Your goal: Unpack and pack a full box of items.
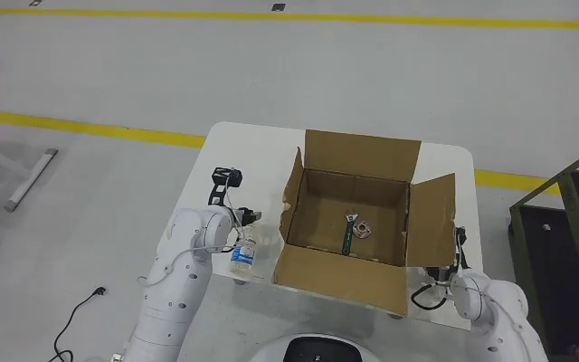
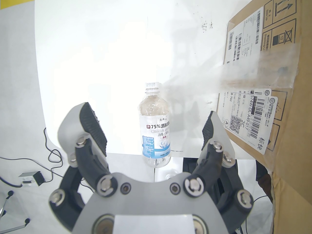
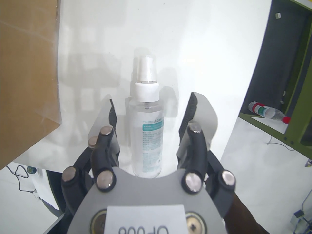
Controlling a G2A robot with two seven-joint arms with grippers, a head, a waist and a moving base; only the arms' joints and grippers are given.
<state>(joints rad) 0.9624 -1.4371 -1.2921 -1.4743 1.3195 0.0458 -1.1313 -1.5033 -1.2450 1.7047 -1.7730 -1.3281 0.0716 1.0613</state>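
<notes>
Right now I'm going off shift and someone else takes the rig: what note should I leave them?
Left pincer: open around the clear bottle, which lies at the table edge beside the box.
Right pincer: open around the spray bottle, lying on the table at the box's other side.
Done: both bottles are out of the box.
Left: a wrench and a small round part lie in the box; likely lift them out, then repack everything.

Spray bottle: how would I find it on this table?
Find the white table with the open cardboard box. Beside the box, between the right gripper's open fingers, lies a clear bottle. Unlike the other bottle, it has a white spray top.
</notes>
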